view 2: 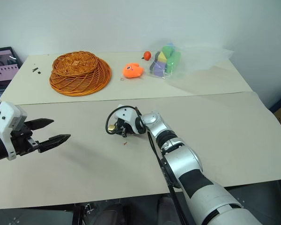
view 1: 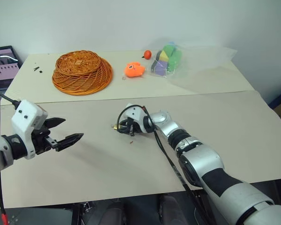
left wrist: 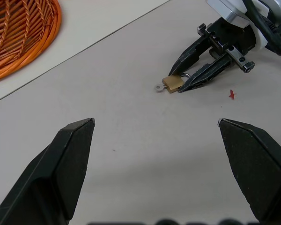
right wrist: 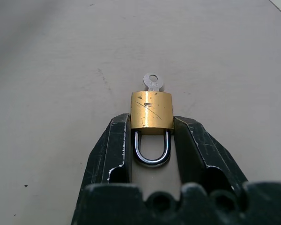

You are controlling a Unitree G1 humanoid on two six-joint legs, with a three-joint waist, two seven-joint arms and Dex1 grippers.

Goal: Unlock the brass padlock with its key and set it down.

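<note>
The right end effector (right wrist: 151, 129) grips the brass padlock (right wrist: 151, 110) between its fingertips on the tabletop (right wrist: 61, 56), key (right wrist: 152, 82) protruding beyond it. The left end effector (view 1: 69, 132) hovers released, well apart to the side

A round orange wicker basket (view 1: 82, 72) lies upside down on the far part of the pale beige table (view 1: 234, 126). Near it lies an orange fish-shaped toy (view 1: 134, 69), then a small red-orange ball (view 1: 147, 54) and a clear plastic bag (view 1: 196, 63) of green, yellow and purple foam blocks (view 1: 166, 59). A tiny red speck (left wrist: 232, 94) lies on the nearer part of the table.
</note>
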